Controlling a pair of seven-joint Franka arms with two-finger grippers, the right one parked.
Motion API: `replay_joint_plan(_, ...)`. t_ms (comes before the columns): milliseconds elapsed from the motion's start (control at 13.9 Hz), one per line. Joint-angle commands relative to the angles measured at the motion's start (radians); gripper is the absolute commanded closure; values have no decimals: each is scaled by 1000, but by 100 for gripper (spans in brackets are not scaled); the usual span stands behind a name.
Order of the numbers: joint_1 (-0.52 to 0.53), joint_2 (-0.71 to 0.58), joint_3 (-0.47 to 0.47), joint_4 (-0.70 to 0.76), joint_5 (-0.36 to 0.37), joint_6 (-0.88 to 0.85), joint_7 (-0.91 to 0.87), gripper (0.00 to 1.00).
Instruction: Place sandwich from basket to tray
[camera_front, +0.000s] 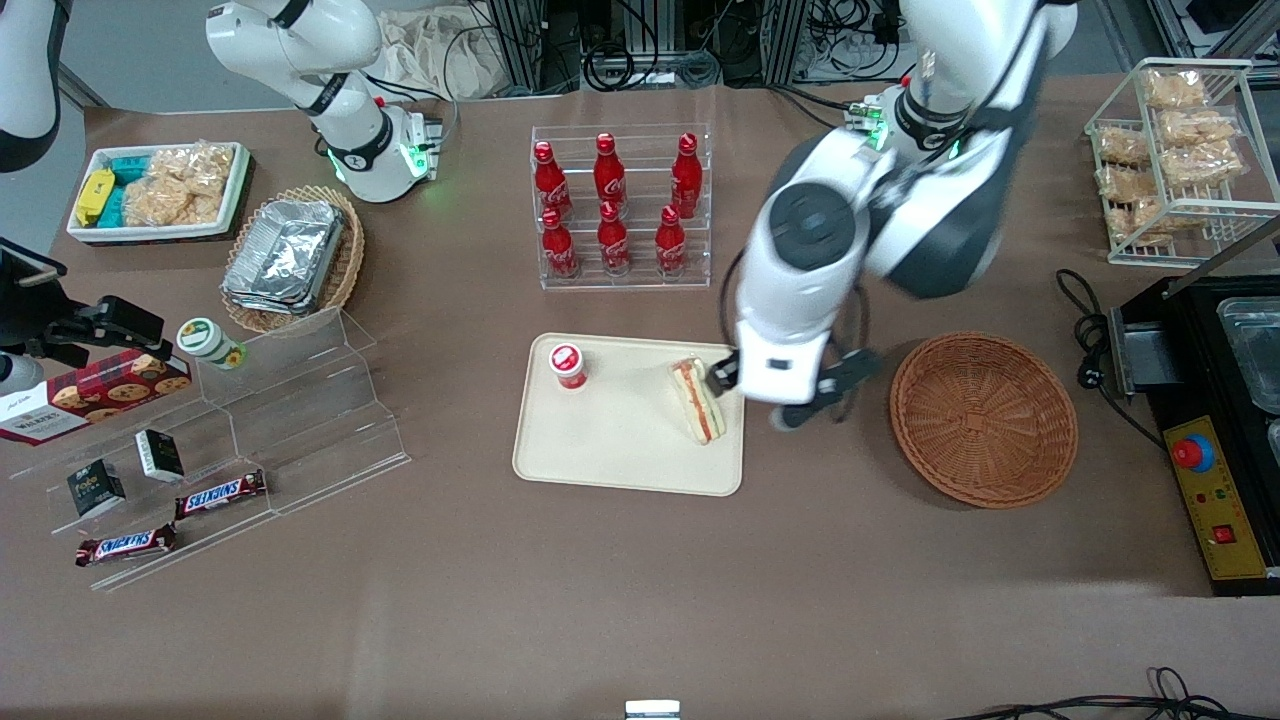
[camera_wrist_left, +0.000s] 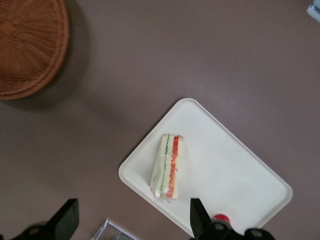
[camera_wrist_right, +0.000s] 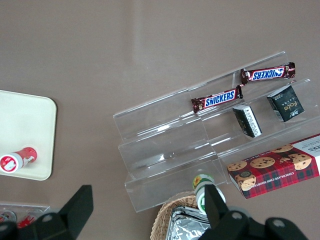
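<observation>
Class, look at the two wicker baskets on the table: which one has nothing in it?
The orange-brown basket beside the tray and the open end effector; the paler basket holds foil containers.

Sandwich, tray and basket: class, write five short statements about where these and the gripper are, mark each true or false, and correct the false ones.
1. The sandwich lies on the tray. True.
2. The basket holds a second sandwich. False: it holds nothing.
3. The gripper is shut on the sandwich. False: it is open, above the sandwich, holding nothing.
4. A red-capped cup also stands on the tray. True.
5. The basket sits on the tray. False: it rests on the table, toward the working arm's end.
</observation>
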Motion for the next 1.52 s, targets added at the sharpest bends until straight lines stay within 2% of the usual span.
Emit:
replay_joint_plan(0, 85, -104, -8, -41, 0, -20, 13, 0)
replay_joint_plan(361, 236, -168, -10, -46, -16, -104, 281, 0)
replay_joint_plan(794, 447, -244, -10, -163, -19, -110, 717, 0)
replay_joint_plan(1155, 504, -400, -8, -366, -38, -26, 970, 0)
replay_joint_plan(1443, 553, -485, -10, -480, -39, 31, 1053, 0)
